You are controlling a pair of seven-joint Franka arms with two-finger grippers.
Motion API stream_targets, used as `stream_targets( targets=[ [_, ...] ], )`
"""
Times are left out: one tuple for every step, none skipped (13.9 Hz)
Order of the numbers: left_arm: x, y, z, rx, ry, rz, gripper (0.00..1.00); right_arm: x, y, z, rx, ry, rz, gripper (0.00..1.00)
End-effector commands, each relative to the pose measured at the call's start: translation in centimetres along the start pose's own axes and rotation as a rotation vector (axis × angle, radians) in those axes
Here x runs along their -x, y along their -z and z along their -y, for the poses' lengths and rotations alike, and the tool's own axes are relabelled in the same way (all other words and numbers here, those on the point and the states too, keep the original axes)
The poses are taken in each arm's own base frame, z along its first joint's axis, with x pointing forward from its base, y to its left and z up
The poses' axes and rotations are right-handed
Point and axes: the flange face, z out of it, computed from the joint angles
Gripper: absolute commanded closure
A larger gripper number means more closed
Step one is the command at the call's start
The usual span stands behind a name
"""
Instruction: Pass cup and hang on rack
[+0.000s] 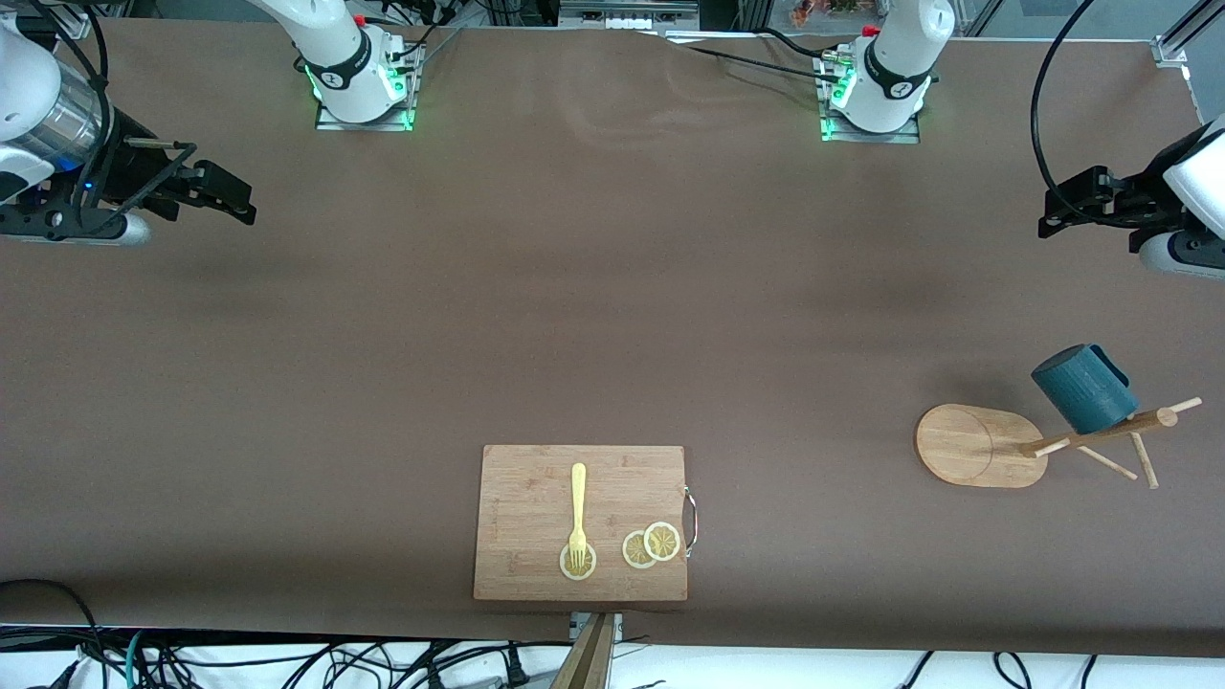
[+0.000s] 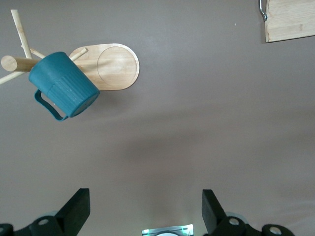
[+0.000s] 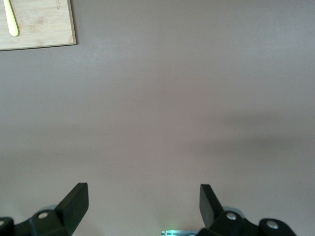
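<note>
Cup (image 1: pixel 1083 388) hangs on a peg of the rack (image 1: pixel 976 445), which stands at the left arm's end of the table, clear of both sets of fingers. Left gripper (image 1: pixel 1053 211) is up over bare tabletop w/ fingers spread, holding nothing; cup and rack lie well apart from its tips. Right gripper (image 1: pixel 234 196) waits over the other end, fingers spread and empty too, w/ cutting board (image 1: pixel 580 522), fork (image 1: pixel 578 512) & lemon slices (image 1: pixel 652 545) far from them.
</note>
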Motion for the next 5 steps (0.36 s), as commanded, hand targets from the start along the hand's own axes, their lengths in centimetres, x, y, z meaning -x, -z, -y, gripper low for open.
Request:
stream_targets(
  targets=[
    [0.71, 0.01, 0.21, -0.025, 0.014, -0.01, 0.0, 0.1, 0.0, -0.01, -0.016, 0.013, -0.003, 0.0],
    [0.66, -0.08, 0.13, -0.025, 0.012, -0.007, 0.0, 0.06, -0.01, 0.0, -0.016, 0.013, -0.003, 0.0],
    [0.6, -0.16, 0.14, -0.025, 0.011, -0.005, 0.0, 0.08, -0.09, 0.08, -0.016, 0.014, -0.002, 0.0],
    [0.46, -0.33, 0.43, -0.026, 0.017, -0.002, 0.0, 0.06, -0.09, -0.02, -0.014, 0.013, -0.002, 0.0],
    [0.26, -0.47, 0.31, -0.027, 0.015, 0.001, 0.0, 0.07, -0.02, 0.07, -0.014, 0.014, -0.003, 0.0]
  ],
)
